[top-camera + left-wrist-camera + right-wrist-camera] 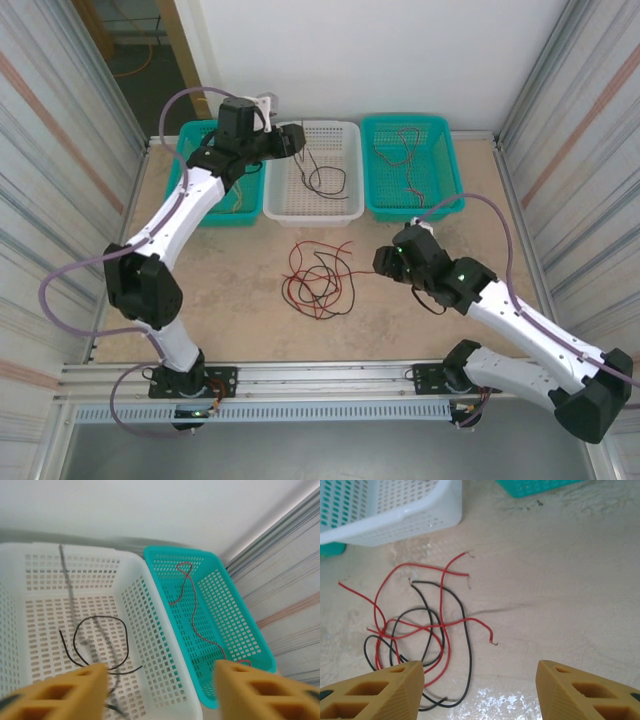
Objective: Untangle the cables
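Observation:
A tangle of red and black cables lies on the table's middle, also in the right wrist view. My right gripper hovers just right of it, open, nothing between its fingers. My left gripper hangs over the white basket, open and empty. A black cable lies looped on that basket's floor. A second dark cable shows as a blurred streak running down past my left finger. A red cable lies in the right teal basket.
A left teal basket sits under my left arm, with a yellow cable in it. The three baskets line the far edge of the table. Corrugated walls close in both sides. The white basket's corner stands just beyond the tangle.

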Controlling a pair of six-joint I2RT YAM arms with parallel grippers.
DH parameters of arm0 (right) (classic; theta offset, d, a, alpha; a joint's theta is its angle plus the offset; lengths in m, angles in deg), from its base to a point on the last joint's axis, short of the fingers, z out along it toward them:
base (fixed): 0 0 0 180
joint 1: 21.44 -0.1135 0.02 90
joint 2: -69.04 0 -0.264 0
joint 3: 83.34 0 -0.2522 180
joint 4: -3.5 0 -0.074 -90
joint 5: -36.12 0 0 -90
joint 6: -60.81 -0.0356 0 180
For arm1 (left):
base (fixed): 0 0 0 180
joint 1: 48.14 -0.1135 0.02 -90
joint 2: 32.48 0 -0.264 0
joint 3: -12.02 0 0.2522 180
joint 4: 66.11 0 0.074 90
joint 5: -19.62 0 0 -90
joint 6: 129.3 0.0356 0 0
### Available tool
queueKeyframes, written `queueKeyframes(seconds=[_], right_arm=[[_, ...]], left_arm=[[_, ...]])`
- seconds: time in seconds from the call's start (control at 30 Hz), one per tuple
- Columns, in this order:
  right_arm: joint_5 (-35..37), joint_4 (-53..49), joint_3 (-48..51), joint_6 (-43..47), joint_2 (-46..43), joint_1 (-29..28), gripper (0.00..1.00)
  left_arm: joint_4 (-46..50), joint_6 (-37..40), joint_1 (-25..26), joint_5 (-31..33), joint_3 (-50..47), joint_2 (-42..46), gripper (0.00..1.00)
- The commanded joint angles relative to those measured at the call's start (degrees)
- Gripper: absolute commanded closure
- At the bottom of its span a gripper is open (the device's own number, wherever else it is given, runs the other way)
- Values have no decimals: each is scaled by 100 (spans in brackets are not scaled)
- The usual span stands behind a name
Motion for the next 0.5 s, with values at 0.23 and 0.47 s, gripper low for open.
queueKeyframes(seconds=[0.23,0.47], right_arm=[[-324,489,-300,89,1136,-621,41],[-615,750,-926,222,2451,-1080,47]], left_arm=[[51,-144,8,180,-1465,1410,13],[404,-383,61,-160,-3439,3243,20]])
